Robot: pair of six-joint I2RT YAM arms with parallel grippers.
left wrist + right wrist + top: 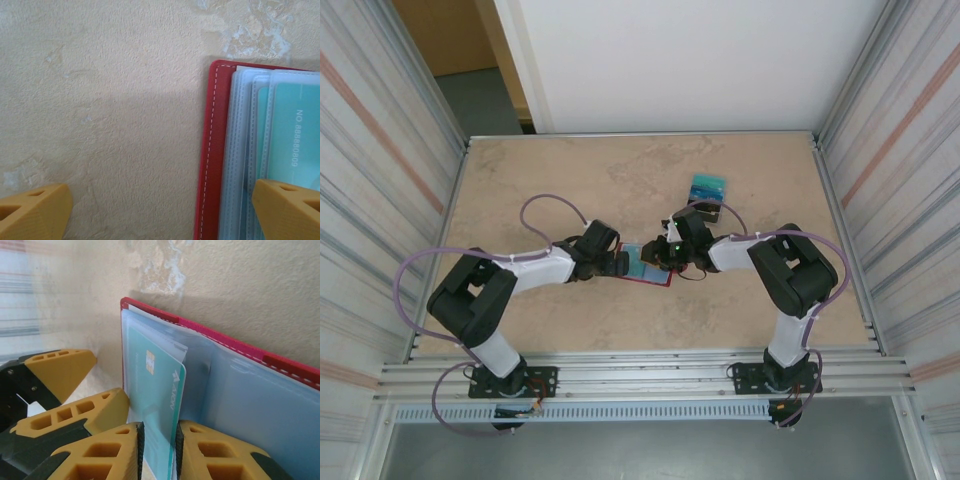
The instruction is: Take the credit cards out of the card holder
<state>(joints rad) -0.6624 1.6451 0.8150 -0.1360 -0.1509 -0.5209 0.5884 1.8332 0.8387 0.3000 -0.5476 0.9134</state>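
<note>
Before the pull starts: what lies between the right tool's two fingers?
In the right wrist view, a teal credit card, seated in the card holder's clear pocket, stands between the right tool's fingers; contact is unclear.

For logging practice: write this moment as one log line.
left gripper: open; right gripper: astride teal card in card holder, grip unclear

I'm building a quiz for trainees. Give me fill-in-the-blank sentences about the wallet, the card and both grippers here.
The card holder has a cover coloured ___.
The card standing between the fingers of the right gripper is ___.
The jaws of the left gripper stand wide ___.
Missing words: red; teal; open.
</note>
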